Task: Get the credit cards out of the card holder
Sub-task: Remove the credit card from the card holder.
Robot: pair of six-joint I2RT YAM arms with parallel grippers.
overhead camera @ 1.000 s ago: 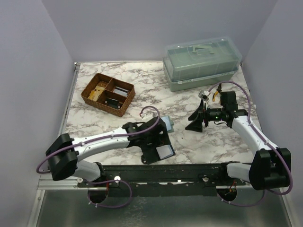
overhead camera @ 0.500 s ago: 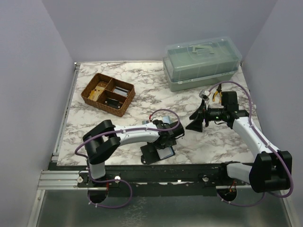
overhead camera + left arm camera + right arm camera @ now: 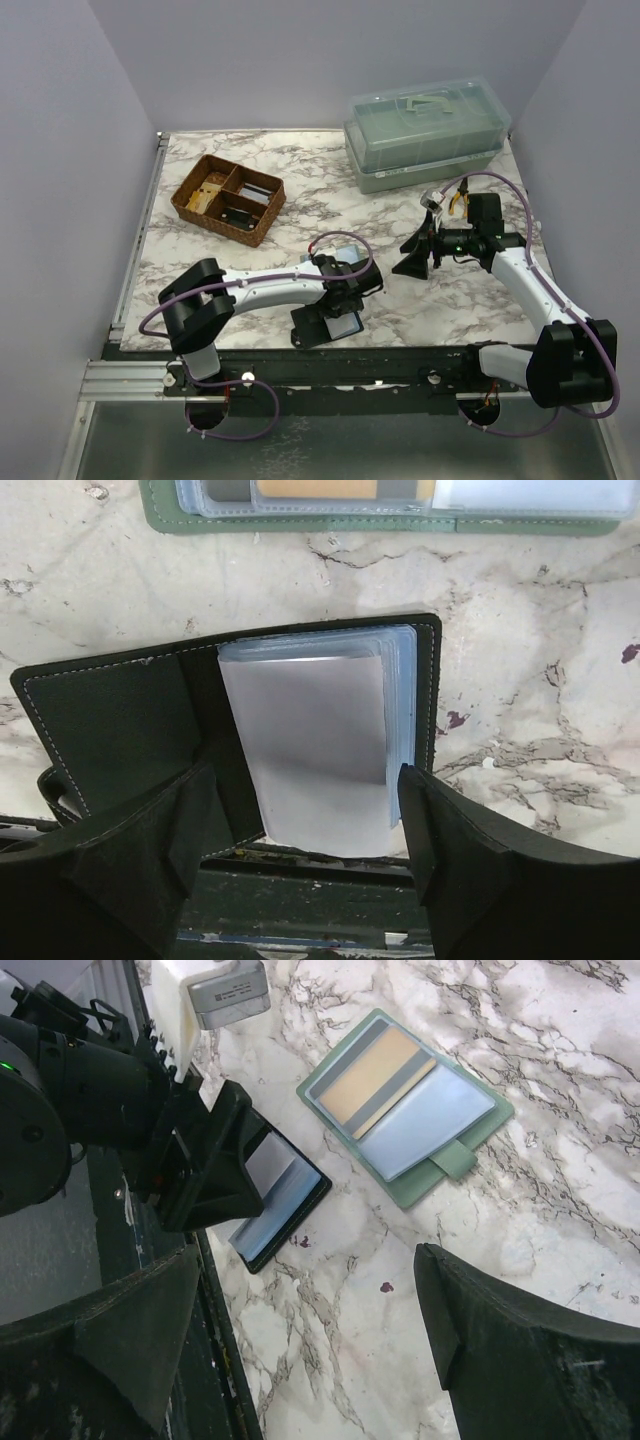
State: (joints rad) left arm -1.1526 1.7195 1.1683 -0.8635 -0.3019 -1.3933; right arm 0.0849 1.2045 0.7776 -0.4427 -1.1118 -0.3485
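The card holder (image 3: 120,730) is a black bifold wallet lying open near the table's front edge (image 3: 322,330). A stack of pale blue-grey credit cards (image 3: 320,745) sits in its right half, and the top card sticks out past the near edge. My left gripper (image 3: 305,830) hovers right over it, open, with one finger on each side of the cards; I see no firm contact. In the right wrist view the wallet (image 3: 285,1200) shows under the left gripper (image 3: 205,1160). My right gripper (image 3: 413,252) hangs open and empty to the right, above the marble.
A flat green card sleeve (image 3: 405,1100) with an orange card and a pale one lies just beyond the wallet (image 3: 350,520). A brown wicker divided tray (image 3: 228,198) sits at the back left. A clear lidded plastic box (image 3: 425,135) stands at the back right. A black rail (image 3: 400,365) runs along the front edge.
The left arm folded its elbow up and back, and its gripper now points down at the wallet with narrower jaws. The wallet shifted slightly. The right arm stayed put.
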